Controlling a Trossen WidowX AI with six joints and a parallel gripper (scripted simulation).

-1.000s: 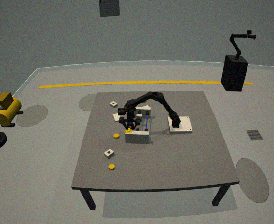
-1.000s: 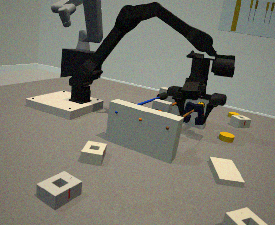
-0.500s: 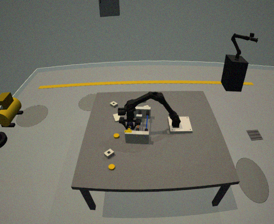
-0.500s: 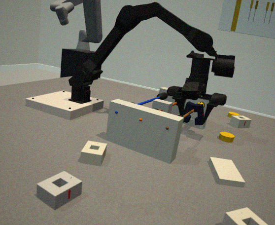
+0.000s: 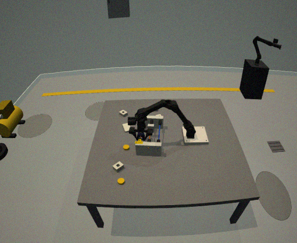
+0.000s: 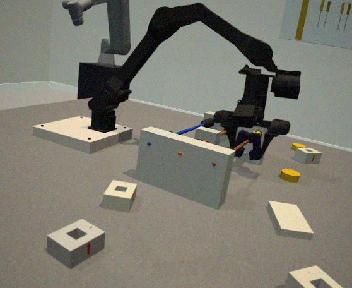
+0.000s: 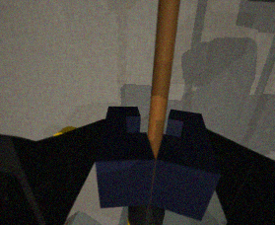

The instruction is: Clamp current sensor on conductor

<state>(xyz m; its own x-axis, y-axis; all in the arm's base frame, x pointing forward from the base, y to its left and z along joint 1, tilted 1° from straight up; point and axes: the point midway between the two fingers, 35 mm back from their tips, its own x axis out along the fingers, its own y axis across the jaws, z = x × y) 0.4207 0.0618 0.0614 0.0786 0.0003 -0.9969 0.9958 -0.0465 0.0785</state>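
Note:
The dark blue split-core sensor straddles the brown conductor from above. Its two halves hang either side, their lower ends apart, with a gap between them in the wrist view. My gripper is shut on the sensor, one finger against each half, pointing down. A small red mark shows on the sensor's side; its direction is too small to tell. A yellow marker with unreadable lettering sits at the conductor's end on one pale end block.
The other end block stands opposite. A blue conductor and an orange one run alongside, towards the arm's base. Pale blocks with square holes, yellow discs and a pale slab lie around.

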